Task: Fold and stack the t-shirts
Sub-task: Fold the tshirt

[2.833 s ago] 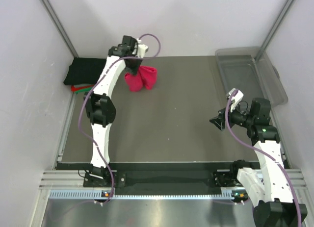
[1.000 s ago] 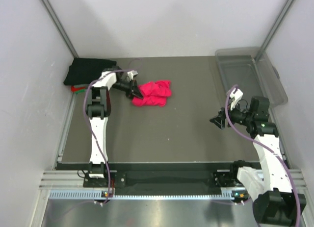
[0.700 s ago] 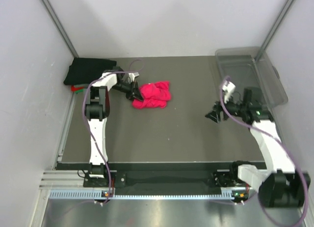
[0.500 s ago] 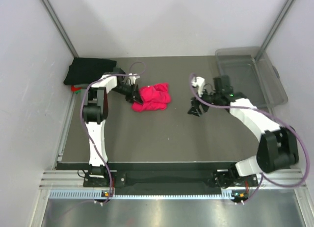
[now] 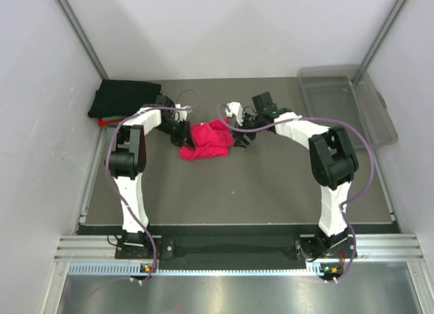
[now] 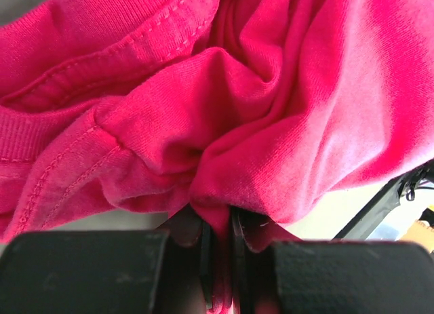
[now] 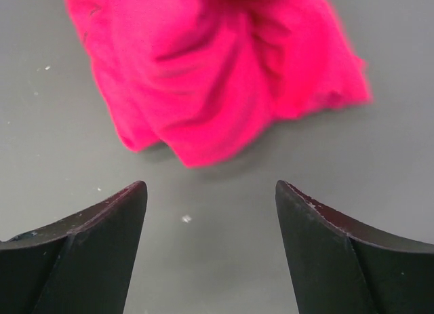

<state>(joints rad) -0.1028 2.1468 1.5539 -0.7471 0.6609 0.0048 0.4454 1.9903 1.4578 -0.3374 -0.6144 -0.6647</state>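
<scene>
A bright pinkish-red t-shirt [image 5: 205,140] lies crumpled on the dark table, left of centre. My left gripper [image 5: 183,131] is at its left edge, shut on a pinch of the fabric [image 6: 218,226]; the crumpled cloth [image 6: 47,117] fills most of the left wrist view. My right gripper [image 5: 242,139] stands open just right of the shirt, and the cloth [image 7: 210,76] lies a short way ahead of its spread fingertips [image 7: 129,199], untouched. A folded black t-shirt [image 5: 122,97] sits at the back left corner on top of a red one [image 5: 102,121].
A clear plastic bin [image 5: 346,100] stands at the back right, partly over the table edge. White walls and metal posts close in the table [image 5: 237,185] on three sides. The right arm reaches across the middle of the table.
The left gripper lowered the shirt from hanging in the air onto the table and kept hold of it. The right arm swung from the right side across to the shirt, jaws opening slightly wider.
</scene>
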